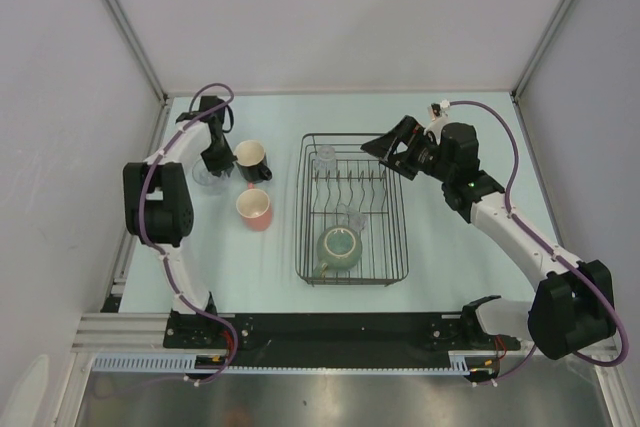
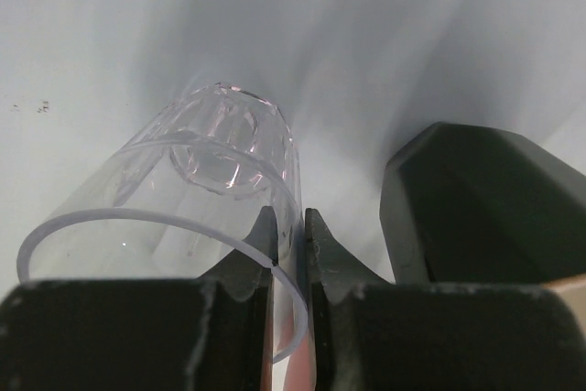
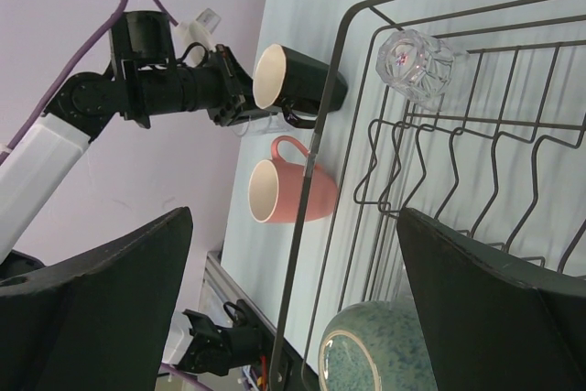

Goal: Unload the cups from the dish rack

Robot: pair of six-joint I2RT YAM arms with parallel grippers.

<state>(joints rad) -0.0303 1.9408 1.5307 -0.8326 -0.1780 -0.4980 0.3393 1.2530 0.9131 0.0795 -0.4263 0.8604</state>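
Note:
My left gripper (image 1: 212,169) is shut on the wall of a clear glass tumbler (image 2: 211,190), one finger inside the rim and one outside, at the table's far left. A dark pale-rimmed cup (image 1: 252,157) stands right beside it, and a salmon-pink cup (image 1: 254,209) stands a little nearer. The black wire dish rack (image 1: 352,135) holds a sage-green mug (image 1: 340,247) at its near end, one clear tumbler (image 1: 325,155) at its far-left corner and another (image 1: 350,217) by the mug. My right gripper (image 1: 390,152) hangs open over the rack's far-right corner, holding nothing.
White walls and metal frame posts (image 1: 120,17) close in the table on three sides. The left arm's purple cable (image 1: 215,92) loops behind its wrist. In the right wrist view the rack's rim wire (image 3: 316,190) runs between my fingers, in front of the pink cup (image 3: 293,191).

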